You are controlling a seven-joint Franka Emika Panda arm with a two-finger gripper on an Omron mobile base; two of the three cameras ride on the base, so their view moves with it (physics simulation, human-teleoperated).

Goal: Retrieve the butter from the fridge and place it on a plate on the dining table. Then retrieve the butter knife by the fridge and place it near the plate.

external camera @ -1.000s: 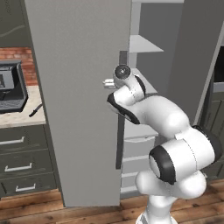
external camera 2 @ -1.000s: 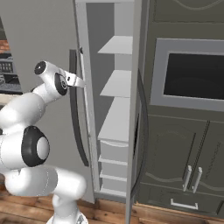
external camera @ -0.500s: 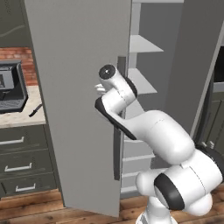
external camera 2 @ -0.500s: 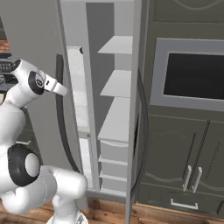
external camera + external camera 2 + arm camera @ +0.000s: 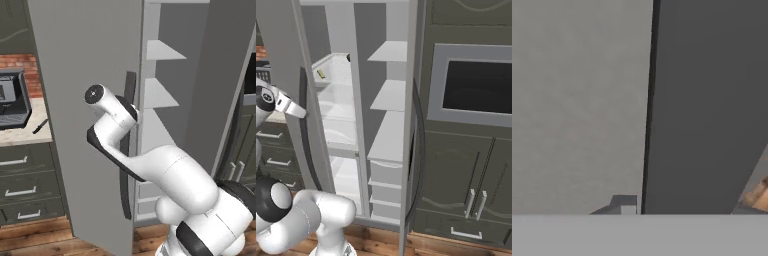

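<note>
At far left of the left base view, the butter knife [image 5: 40,126] lies on the counter [image 5: 25,134]. At centre, the fridge [image 5: 90,100] door stands ajar, the gripper [image 5: 296,107] against its handle [image 5: 127,150]; its grip I cannot tell.

My arm has swung left, pulling the fridge [image 5: 381,125] door [image 5: 85,115] wider open. The white shelves [image 5: 336,100] inside its left half now show.

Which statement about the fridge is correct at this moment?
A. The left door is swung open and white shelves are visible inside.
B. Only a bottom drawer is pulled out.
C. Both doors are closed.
A: the fridge has its left door swung out, with white shelves exposed inside.
</note>
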